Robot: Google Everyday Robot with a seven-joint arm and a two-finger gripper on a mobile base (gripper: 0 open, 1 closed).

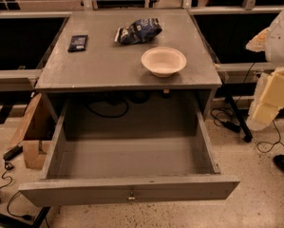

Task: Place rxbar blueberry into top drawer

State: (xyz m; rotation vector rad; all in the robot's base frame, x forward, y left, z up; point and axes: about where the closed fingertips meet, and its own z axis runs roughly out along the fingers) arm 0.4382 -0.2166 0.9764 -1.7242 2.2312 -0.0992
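Observation:
The rxbar blueberry (78, 42) is a small flat dark navy bar lying on the grey cabinet top (103, 65) near its far left edge. The top drawer (128, 190) is pulled fully open below the cabinet top, with a plain grey front and a small metal knob (131, 197); its inside looks empty. My arm shows only as white and yellowish padded gripper fingers at the right edge, away from the bar. The gripper is in view, open.
A blue-and-white puffy snack bag (137, 31) lies at the back middle of the top. A pale bowl (163, 61) stands near the front right. A cardboard box (32, 137) sits on the floor to the left, cables (269, 137) to the right.

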